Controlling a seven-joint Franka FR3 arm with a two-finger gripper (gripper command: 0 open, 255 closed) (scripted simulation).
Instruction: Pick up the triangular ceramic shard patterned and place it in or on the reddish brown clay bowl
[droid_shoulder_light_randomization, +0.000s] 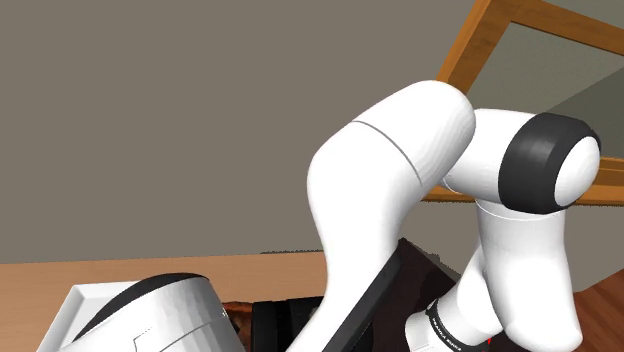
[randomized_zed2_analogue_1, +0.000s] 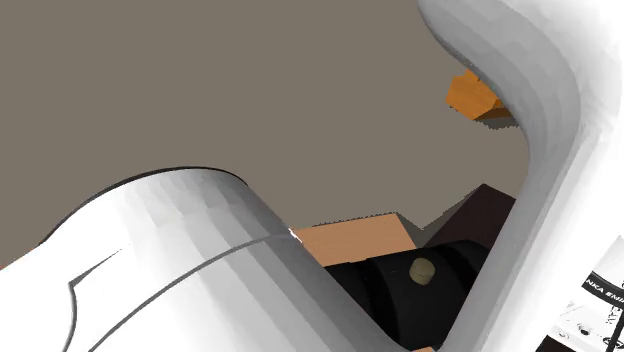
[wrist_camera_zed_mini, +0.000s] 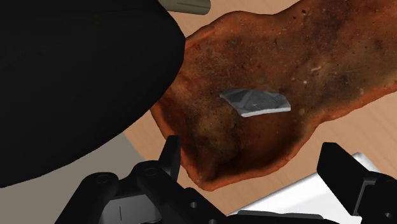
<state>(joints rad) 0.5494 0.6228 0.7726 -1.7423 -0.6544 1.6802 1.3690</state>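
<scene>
In the wrist view a grey patterned triangular shard (wrist_camera_zed_mini: 256, 102) lies flat inside the reddish brown clay bowl (wrist_camera_zed_mini: 210, 133), near its middle. The bowl is irregular, with a rough mottled surface, and rests on a light wooden table (wrist_camera_zed_mini: 376, 121). My gripper (wrist_camera_zed_mini: 254, 167) hangs above the bowl's near rim, open. Its black fingers (wrist_camera_zed_mini: 169, 154) stand wide apart and touch neither the shard nor the bowl. Nothing is between them.
A large black rounded object (wrist_camera_zed_mini: 70, 83) lies close beside the bowl. A white flat thing (wrist_camera_zed_mini: 305, 191) sits by the bowl's near edge. The white arm (droid_shoulder_light_randomization: 390, 190) crosses the shoulder view before a wood-framed pane (droid_shoulder_light_randomization: 480, 40) on a grey wall.
</scene>
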